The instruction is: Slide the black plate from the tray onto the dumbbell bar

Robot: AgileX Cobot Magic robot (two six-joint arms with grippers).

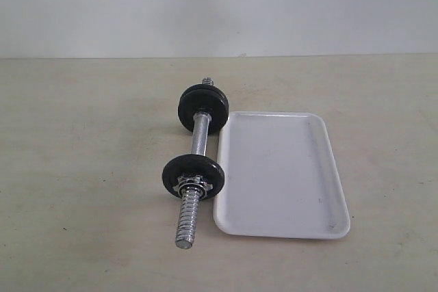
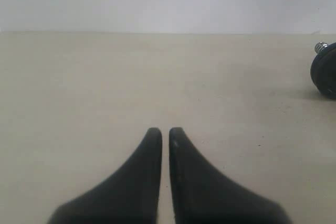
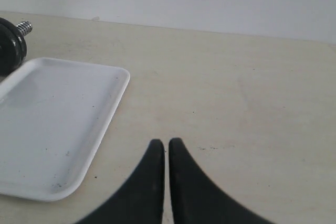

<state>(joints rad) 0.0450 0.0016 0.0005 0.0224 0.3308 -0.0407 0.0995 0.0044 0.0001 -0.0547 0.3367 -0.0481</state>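
The left pincer (image 2: 165, 134) is seen drawn shut, its black fingers (image 2: 149, 156) all but touching, and nothing is gripped between them. Only pale bench (image 2: 105, 87) is found beneath it. Off at the edge of that wrist view, the far disc (image 2: 326, 74) and the threaded tip of the dumbbell bar (image 2: 319, 47) are just caught.

Over to the right pincer (image 3: 166, 145): it too is closed up tight, nothing is held, and bare bench is seen under it. Near it the white tray (image 3: 118, 85) is laid flat, with the far disc and bar tip glimpsed beyond the tray's corner.

In the exterior view, the dumbbell bar is laid on the bench just beside the tray's left edge. The black plate (image 1: 193, 176) is found threaded on the bar, not on the tray. A chrome star nut (image 1: 189, 184) is set against its near face, and bare thread is left sticking out toward the camera. The far disc is carried at the bar's other end, by the tray's far corner.
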